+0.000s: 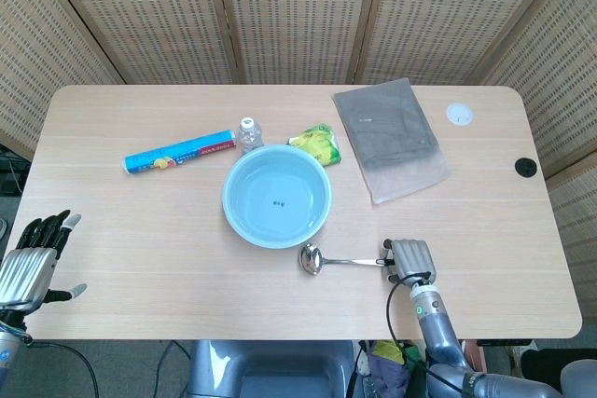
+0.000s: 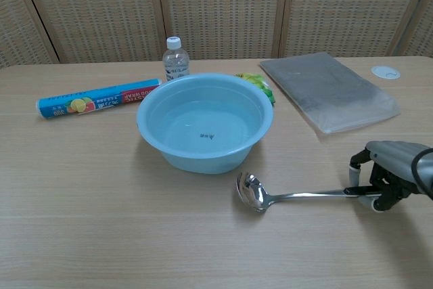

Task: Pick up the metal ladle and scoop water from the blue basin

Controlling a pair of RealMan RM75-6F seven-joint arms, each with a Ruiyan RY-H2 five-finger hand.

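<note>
Right robot hand grips ladle handle end | bowl beside basin

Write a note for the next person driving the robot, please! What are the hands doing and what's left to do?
Right hand grips the handle end of the metal ladle; its bowl sits just in front of the blue basin, apart from it. Left hand is open, off the table's near left corner, holding nothing. The basin holds water.
Done: ladle grasped.
Left: lift it, dip the bowl into the basin, scoop.
</note>
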